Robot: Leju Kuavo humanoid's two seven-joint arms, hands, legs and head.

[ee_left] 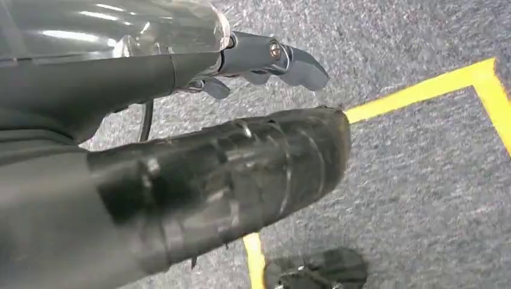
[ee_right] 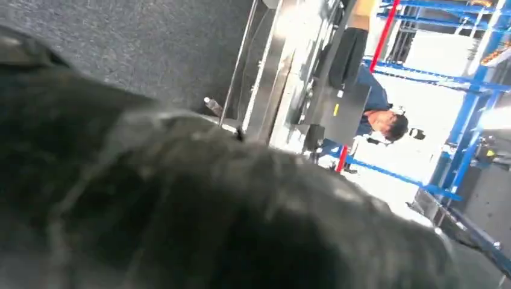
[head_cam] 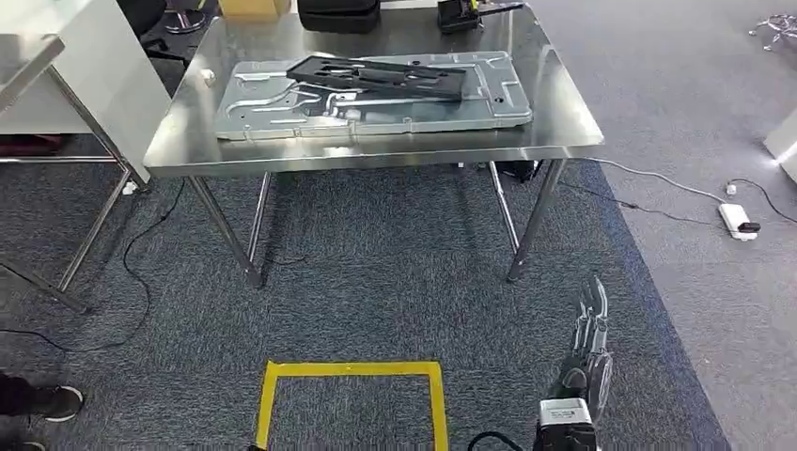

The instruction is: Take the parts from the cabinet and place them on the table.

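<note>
1. The parts already lie on the steel table (head_cam: 564,127) in the upper half of the head view: a large pressed silver panel (head_cam: 376,105) lying flat, with a black frame part (head_cam: 381,77) resting on top of it. The placing step looks done or nearly so.
2. The right hand (head_cam: 585,362) hangs low at the lower right of the head view, fingers straight, slightly apart and holding nothing. The left hand (ee_left: 265,60) hangs over the carpet in its wrist view; its fingers look loosely extended and hold nothing.
3. To finish well, I judge both arms should stay clear of the table edge and legs while the robot backs toward the yellow tape square (head_cam: 352,371) at the lower centre.
4. Materials: the tabletop is brushed, reflective steel on thin tubular legs. The panel is thin stamped sheet with ribs and cut-outs, likely slippery and flexible. The black part is matte and flat. The carpet (head_cam: 376,272) is dark, short-pile.
</note>
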